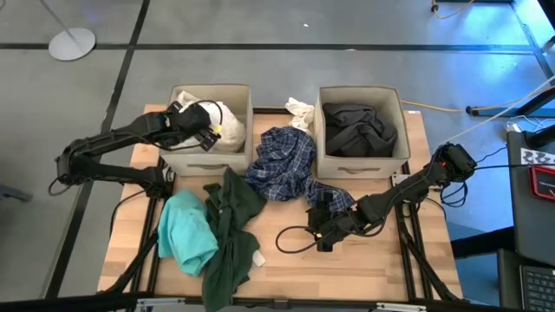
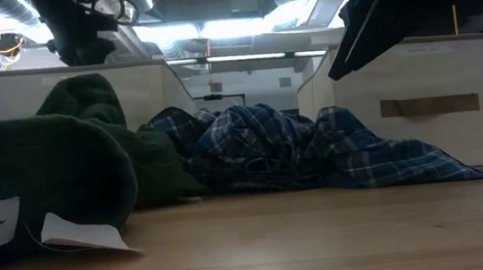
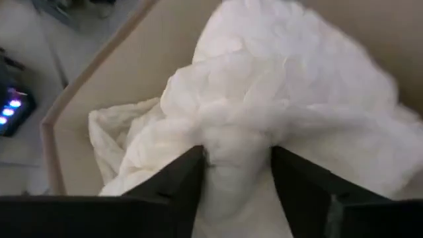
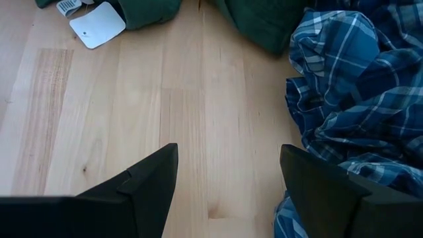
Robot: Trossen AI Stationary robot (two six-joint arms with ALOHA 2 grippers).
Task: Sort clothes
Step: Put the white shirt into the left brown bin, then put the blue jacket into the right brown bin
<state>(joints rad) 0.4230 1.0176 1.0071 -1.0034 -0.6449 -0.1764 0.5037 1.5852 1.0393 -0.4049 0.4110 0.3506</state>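
My left gripper (image 1: 201, 126) reaches into the left beige box (image 1: 211, 161), open, with a hump of a white garment (image 3: 264, 112) between its fingers. The right beige box (image 1: 360, 166) holds a dark grey garment (image 1: 360, 130). Another white garment (image 1: 299, 111) lies between the boxes. A blue plaid shirt (image 1: 282, 165) is bunched mid-table. A dark green garment (image 1: 230, 225) and a teal one (image 1: 186, 230) lie at the near left. My right gripper (image 4: 228, 192) hovers open over bare wood beside the plaid shirt (image 4: 357, 86). My left gripper comes at the white garment slanting down from above, inside the left box. Its open fingers (image 3: 178, 185) stand on either side of a hump of the cloth (image 3: 234, 152), which rests on the pile in the box. Whether the fingers touch the cloth, I cannot tell.
A white paper tag (image 4: 97, 24) lies on the wood by the green garment (image 4: 258, 20). A black cable (image 1: 290, 238) loops out from my right gripper above the table. Bare wood (image 1: 364, 264) runs along the near right part of the table.
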